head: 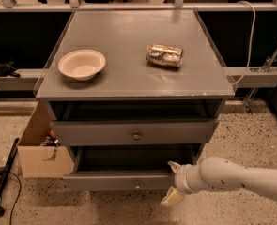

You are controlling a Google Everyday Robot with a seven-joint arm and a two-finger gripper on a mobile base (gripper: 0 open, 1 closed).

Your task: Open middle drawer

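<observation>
The middle drawer (114,181) is the low grey front panel with a small round knob (137,185), under the taller-fronted drawer (105,132) with the bigger knob. It stands pulled out some way, its inside dark. My gripper (172,183) comes in from the right on a white arm (232,175). It sits at the right end of the middle drawer's front panel, right of the knob. Its fingers are spread, one (174,166) above the panel's top edge and one below it. It holds nothing.
A white bowl (81,63) and a crumpled shiny packet (164,55) lie on the cabinet top (128,32). A cardboard box (37,149) stands against the cabinet's left side. A black pole (2,182) lies on the speckled floor at the left.
</observation>
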